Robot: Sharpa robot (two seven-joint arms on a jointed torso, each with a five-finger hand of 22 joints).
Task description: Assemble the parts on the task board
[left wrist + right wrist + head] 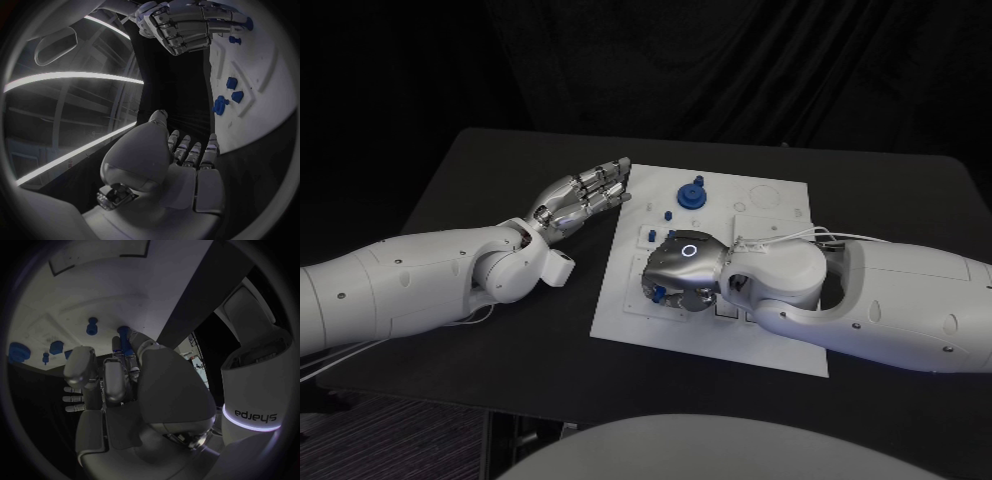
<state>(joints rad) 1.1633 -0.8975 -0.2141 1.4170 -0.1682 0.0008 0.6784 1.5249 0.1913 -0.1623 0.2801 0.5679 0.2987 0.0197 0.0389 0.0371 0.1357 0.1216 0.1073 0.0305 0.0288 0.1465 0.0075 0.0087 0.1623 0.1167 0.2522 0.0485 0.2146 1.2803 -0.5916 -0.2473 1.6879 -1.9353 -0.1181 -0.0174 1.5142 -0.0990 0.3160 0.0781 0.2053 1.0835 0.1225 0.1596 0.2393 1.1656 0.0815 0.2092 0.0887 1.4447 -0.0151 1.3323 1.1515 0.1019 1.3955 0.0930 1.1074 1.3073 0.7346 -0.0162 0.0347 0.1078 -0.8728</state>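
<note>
Right hand (678, 268) pinches a blue part (124, 336) over the task board (776, 205); left hand (584, 196) hovers spread, holding nothing.

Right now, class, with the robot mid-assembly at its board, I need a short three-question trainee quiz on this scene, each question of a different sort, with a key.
1. True or false: the left robot hand holds a blue part.
2. Which robot hand is bent down over the middle of the task board? A: left. B: right. C: neither.
3. Fill the gap: the large round part at the board's far side is coloured ____.

Key: 1. False; its fingers are stretched out, with nothing in them. 2. B, the right robot hand. 3. Blue.
</note>
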